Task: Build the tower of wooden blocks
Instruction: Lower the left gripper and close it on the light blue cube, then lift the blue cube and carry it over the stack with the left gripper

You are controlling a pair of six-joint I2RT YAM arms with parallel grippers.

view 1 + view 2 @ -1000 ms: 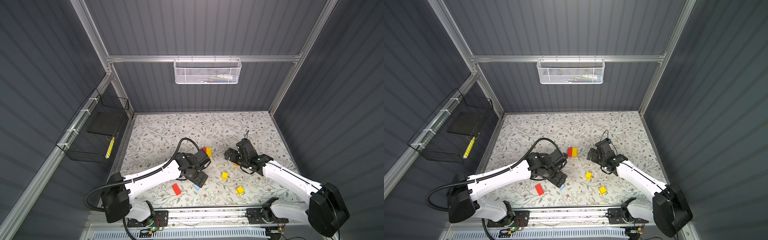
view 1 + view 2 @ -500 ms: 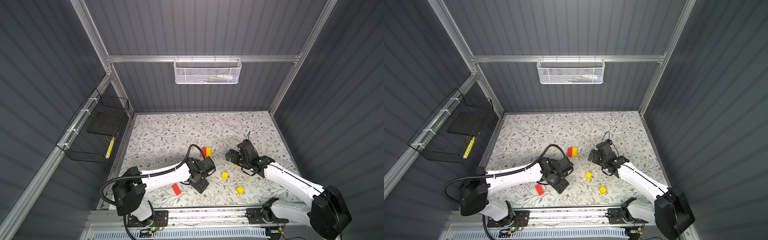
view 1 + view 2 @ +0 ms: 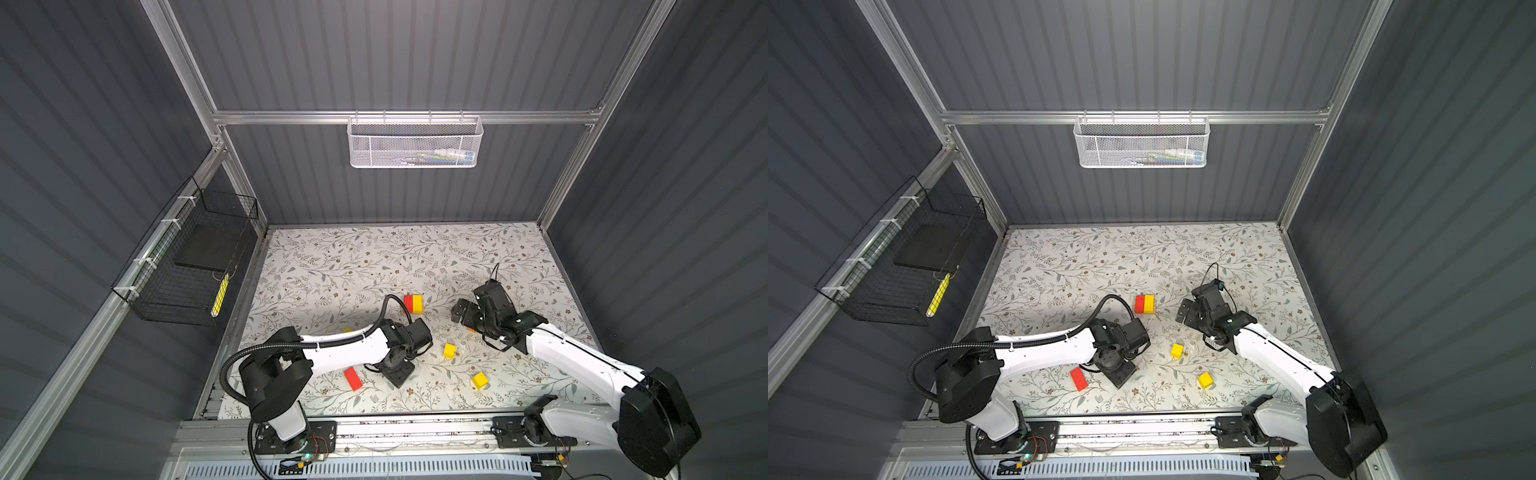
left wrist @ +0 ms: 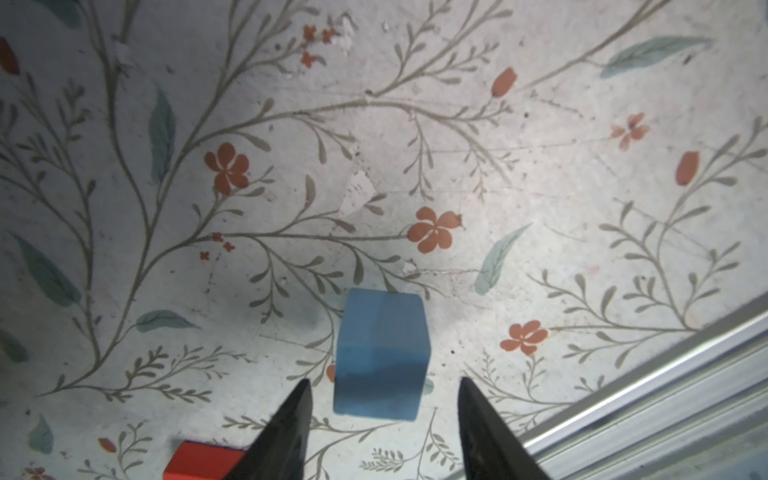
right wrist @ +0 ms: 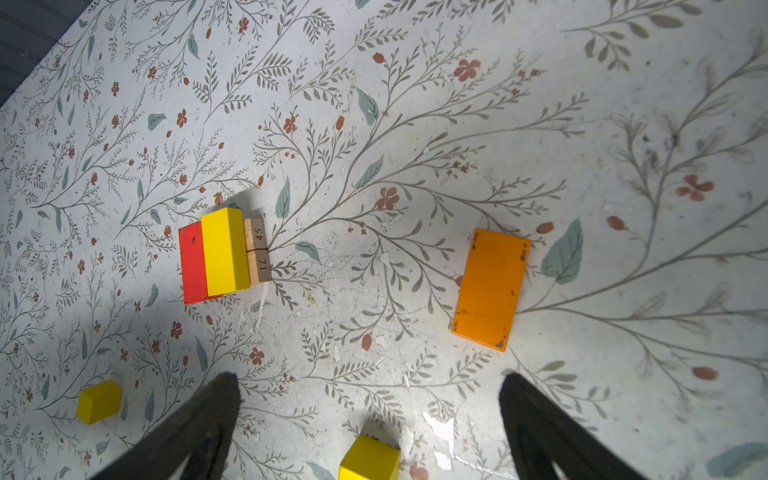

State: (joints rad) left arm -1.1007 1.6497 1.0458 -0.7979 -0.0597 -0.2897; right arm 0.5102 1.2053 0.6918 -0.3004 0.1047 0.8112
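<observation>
The left gripper point(image 4: 383, 380) is half open near the front of the table point(image 3: 332, 270), its jaws on either side of a blue cube point(image 4: 380, 332) with a gap on each side, gripping nothing. The right gripper point(image 5: 369, 376), over on the right, is wide open and empty near an orange brick point(image 5: 490, 289). The low tower point(image 3: 414, 303), red and yellow blocks on bare wooden ones, stands mid-table between the arms, a little farther back.

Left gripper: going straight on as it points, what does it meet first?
The left gripper would likely meet the blue cube first: it sits straight ahead between the parted fingers, a gap each side. Exact depth is unclear.
</observation>
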